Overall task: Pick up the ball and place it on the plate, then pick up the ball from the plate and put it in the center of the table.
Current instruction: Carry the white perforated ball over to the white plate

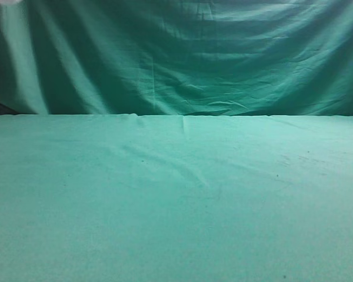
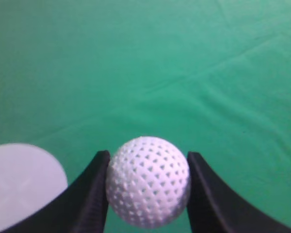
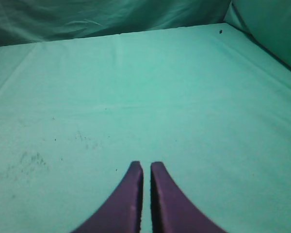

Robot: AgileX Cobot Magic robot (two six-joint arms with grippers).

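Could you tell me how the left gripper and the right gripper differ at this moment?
The left gripper has its jaws spread around the ball; the right gripper has its jaws nearly together, holding nothing. The left looks black, the right purplish. Both hang over the table.

The left gripper [image 2: 147, 194] has 2 matte black fingers [image 2: 87, 199], broad at the base and curving up to narrow blunt tips; the right gripper [image 3: 146, 167] has 2 fingers [image 3: 128, 199] of the same curved, tapering shape, looking dark purple, smooth and unmarked.
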